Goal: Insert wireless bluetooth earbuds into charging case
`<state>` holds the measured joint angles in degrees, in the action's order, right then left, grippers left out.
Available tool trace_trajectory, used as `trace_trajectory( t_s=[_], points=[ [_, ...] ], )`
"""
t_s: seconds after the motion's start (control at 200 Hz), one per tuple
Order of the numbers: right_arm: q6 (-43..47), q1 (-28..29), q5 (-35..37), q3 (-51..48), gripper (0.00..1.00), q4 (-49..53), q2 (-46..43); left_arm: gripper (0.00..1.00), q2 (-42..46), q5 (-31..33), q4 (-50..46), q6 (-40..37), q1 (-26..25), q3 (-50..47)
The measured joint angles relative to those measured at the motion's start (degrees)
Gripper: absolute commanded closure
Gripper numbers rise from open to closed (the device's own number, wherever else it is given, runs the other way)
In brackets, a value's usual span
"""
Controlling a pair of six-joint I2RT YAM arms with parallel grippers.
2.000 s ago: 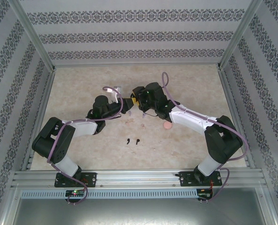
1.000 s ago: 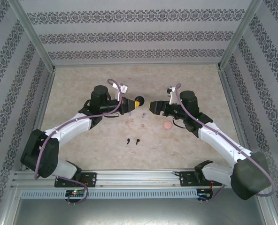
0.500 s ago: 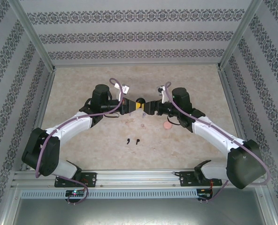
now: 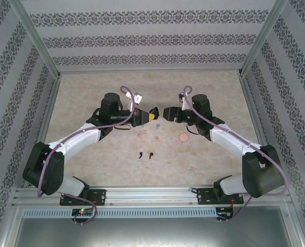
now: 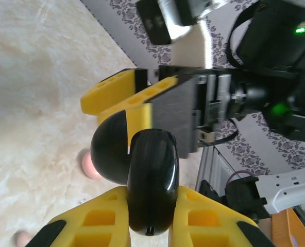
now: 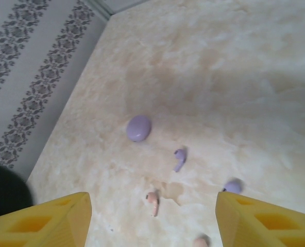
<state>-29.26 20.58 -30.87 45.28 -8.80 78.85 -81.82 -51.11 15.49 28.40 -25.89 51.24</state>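
My left gripper (image 5: 152,194) (image 4: 148,117) is shut on the black charging case (image 5: 152,180) (image 4: 154,110), held edge-on above the table. A rounded black half (image 5: 108,152) stands off its left side like a lid swung open. My right gripper (image 4: 166,112) (image 6: 152,208) faces it just to the right, open, with nothing between its yellow fingers (image 5: 124,92). Two black earbuds (image 4: 146,154) lie nearer the bases. On the table below lie lilac earbuds (image 6: 179,158) (image 6: 233,186) and pink earbuds (image 6: 152,201) (image 6: 200,241).
A lilac case (image 6: 138,127) lies closed beyond the loose buds. A pink case (image 4: 183,137) (image 5: 88,164) sits right of them. Patterned walls (image 4: 152,38) and metal rails enclose the marbled table (image 4: 214,98).
The right gripper closed in on the black case half a second ago and has since drawn back a little to the right, its jaws narrowing. The left arm has risen a little.
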Motion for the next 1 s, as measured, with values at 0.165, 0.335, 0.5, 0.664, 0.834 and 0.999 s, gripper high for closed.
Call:
trace_trajectory(
  t_s=[0.165,0.335,0.5,0.664,0.834,0.999],
  points=[
    [-1.09,-0.20,-1.09,-3.39,0.33,0.57,-5.25,1.00,0.57,-0.57,0.00,0.00,0.00,0.00],
    [-2.80,-0.20,-6.73,-5.18,0.33,-1.22,-11.80,1.00,0.57,-2.10,0.42,0.07,0.00,0.00],
    [-2.95,-0.20,-11.08,-5.18,0.38,-2.01,-12.33,1.00,0.57,-4.96,1.57,0.55,0.00,0.00],
    [-2.97,-0.20,-13.42,-5.16,0.40,-2.21,-11.63,1.00,0.57,-6.43,2.10,0.76,-0.07,0.00],
    [-2.99,-0.20,-13.70,-4.63,0.42,-2.21,-10.62,1.00,0.57,-7.17,2.10,0.76,-0.76,0.00],
    [-2.99,-0.17,-13.79,-3.74,0.43,-2.29,-9.60,1.00,0.57,-7.17,2.08,0.74,-1.16,0.00]
  ],
)
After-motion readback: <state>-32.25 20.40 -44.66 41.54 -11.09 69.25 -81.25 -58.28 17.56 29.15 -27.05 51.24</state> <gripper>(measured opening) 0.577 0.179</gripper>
